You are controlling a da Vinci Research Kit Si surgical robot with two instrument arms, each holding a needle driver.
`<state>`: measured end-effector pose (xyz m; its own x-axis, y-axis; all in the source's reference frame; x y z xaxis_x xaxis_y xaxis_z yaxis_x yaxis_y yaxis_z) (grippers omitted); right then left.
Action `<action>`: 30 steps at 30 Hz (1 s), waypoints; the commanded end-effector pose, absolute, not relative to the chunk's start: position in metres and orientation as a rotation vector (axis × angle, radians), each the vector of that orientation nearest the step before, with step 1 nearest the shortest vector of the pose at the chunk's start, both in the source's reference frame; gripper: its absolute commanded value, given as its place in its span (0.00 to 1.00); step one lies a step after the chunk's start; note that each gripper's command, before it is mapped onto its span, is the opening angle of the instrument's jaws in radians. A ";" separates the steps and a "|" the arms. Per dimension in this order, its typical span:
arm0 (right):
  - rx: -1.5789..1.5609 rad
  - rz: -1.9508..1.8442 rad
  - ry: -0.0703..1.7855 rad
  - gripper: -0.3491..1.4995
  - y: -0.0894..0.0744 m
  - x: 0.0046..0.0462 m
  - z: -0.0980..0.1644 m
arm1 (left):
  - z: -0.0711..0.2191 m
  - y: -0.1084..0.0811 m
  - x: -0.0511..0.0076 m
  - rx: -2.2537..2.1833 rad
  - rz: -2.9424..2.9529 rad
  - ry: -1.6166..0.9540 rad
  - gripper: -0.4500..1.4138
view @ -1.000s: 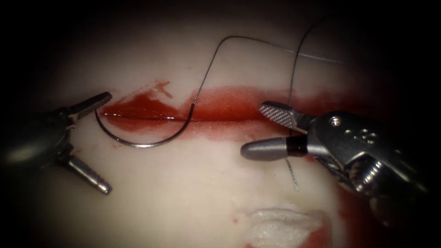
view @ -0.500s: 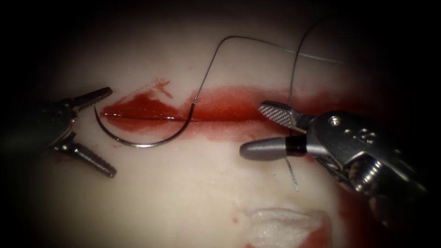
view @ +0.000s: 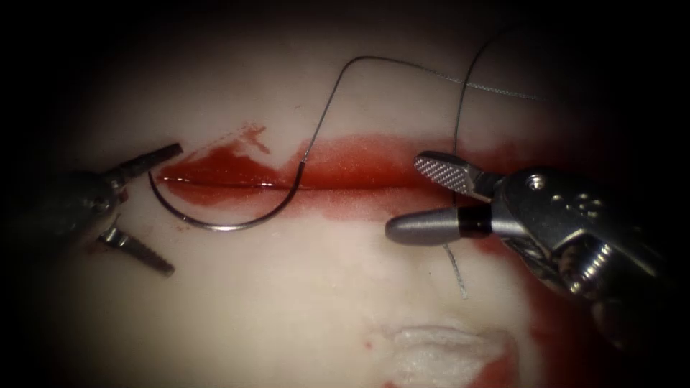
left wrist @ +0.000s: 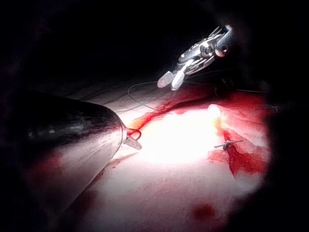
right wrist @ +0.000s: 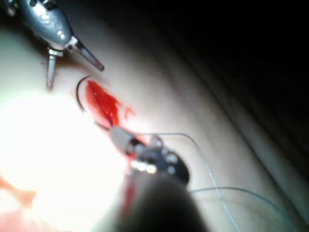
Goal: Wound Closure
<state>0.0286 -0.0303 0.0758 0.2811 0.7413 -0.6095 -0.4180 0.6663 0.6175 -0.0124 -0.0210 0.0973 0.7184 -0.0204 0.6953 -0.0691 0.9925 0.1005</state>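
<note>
The curved needle [view: 223,227] lies on the tissue [view: 302,287] across the left part of the cut [view: 237,184], and neither tool holds it. Its tip points up beside the upper jaw of the left tool [view: 175,210], whose jaws are open and empty. Thread [view: 338,82] rises from the needle's tail and runs off to the right. The right tool [view: 406,195] is open at the right part of the cut. A second strand [view: 457,115] drops between its jaws, ungripped, with a free end [view: 458,276] below. In the right wrist view the needle [right wrist: 81,99] lies near the left tool [right wrist: 72,65].
Red fluid [view: 345,162] lies along the cut and on the tissue at the lower right. White gauze [view: 445,352] sits at the near edge. In the left wrist view the right tool [left wrist: 168,81] hangs over the cut, and a short cut thread piece [left wrist: 227,144] lies in red fluid.
The left tool's jaws have narrowed and its body has moved slightly to the right. The right tool has shifted slightly right. The needle and thread lie as before.
</note>
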 end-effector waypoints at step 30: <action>0.364 0.800 1.022 0.77 -0.030 0.0302 0.076 | 0.098 -0.021 -0.0134 0.002 0.087 -0.658 0.00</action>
